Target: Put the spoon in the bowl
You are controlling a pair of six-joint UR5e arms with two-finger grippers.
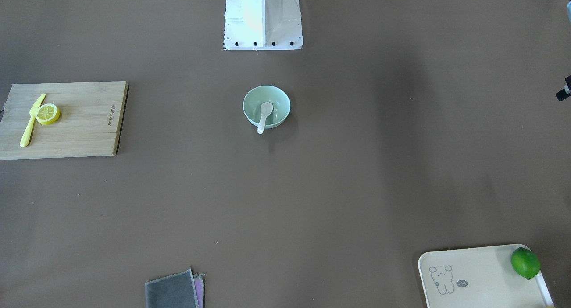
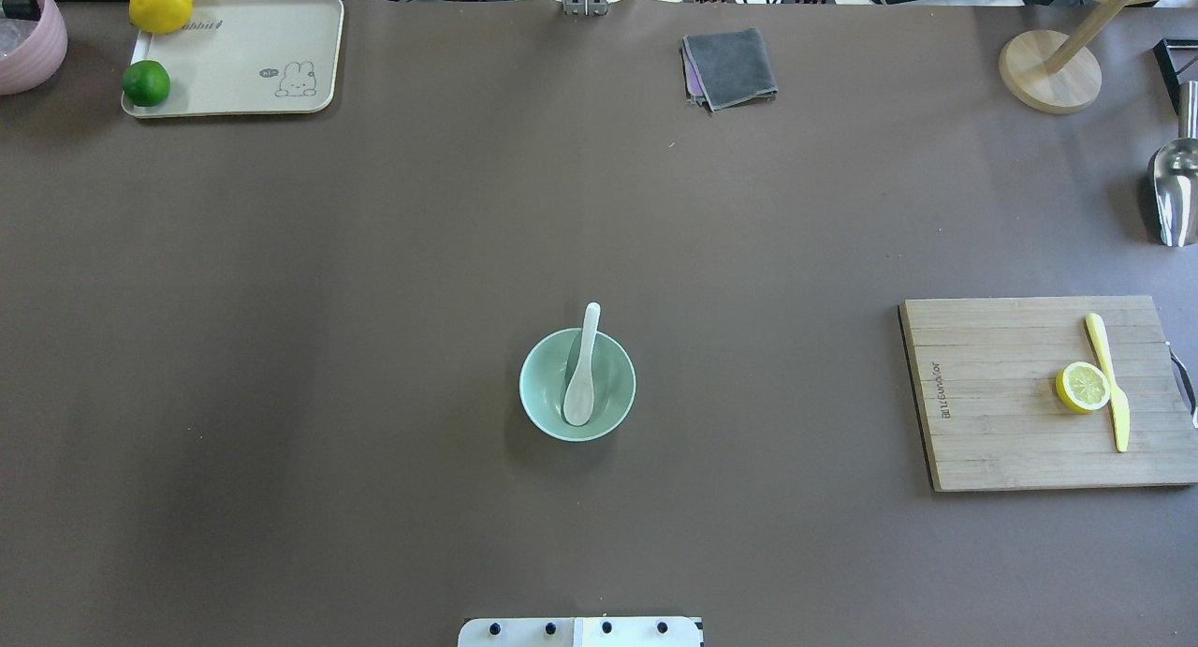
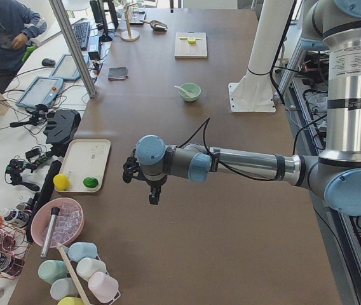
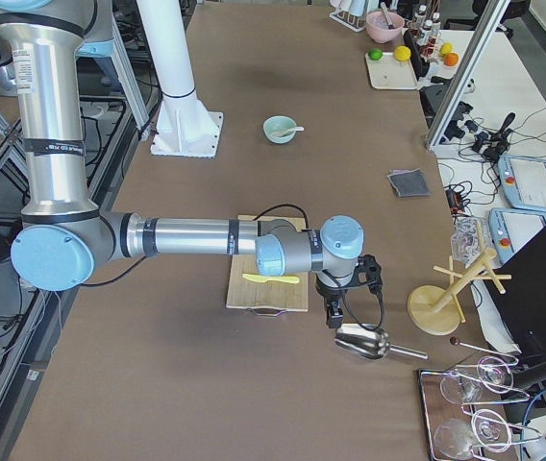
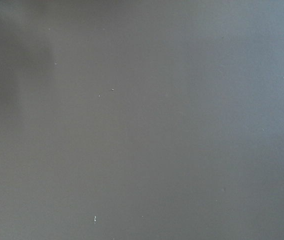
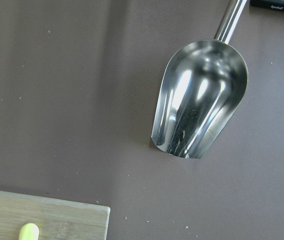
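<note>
The white spoon [image 2: 582, 371] lies in the pale mint-green bowl [image 2: 613, 385] at the table's middle, its scoop down inside and its handle resting over the far rim. Both also show in the front view, spoon [image 1: 264, 116] in bowl [image 1: 280, 104]. My left gripper [image 3: 154, 194] shows in the exterior left view and at the front view's right edge, hanging over bare table near the tray, far from the bowl. My right gripper [image 4: 332, 317] shows in the exterior right view and barely at the left view's top edge, past the cutting board above a metal scoop. I cannot tell whether either gripper is open or shut.
A wooden cutting board [image 2: 1011, 394] with a lemon slice [image 2: 1083, 387] and a yellow-green knife [image 2: 1109, 380] lies at the right. A metal scoop [image 6: 199, 100], a wooden stand [image 2: 1048, 71], a grey cloth [image 2: 730, 66] and a cream tray [image 2: 234, 57] with a lime and a lemon line the far edge.
</note>
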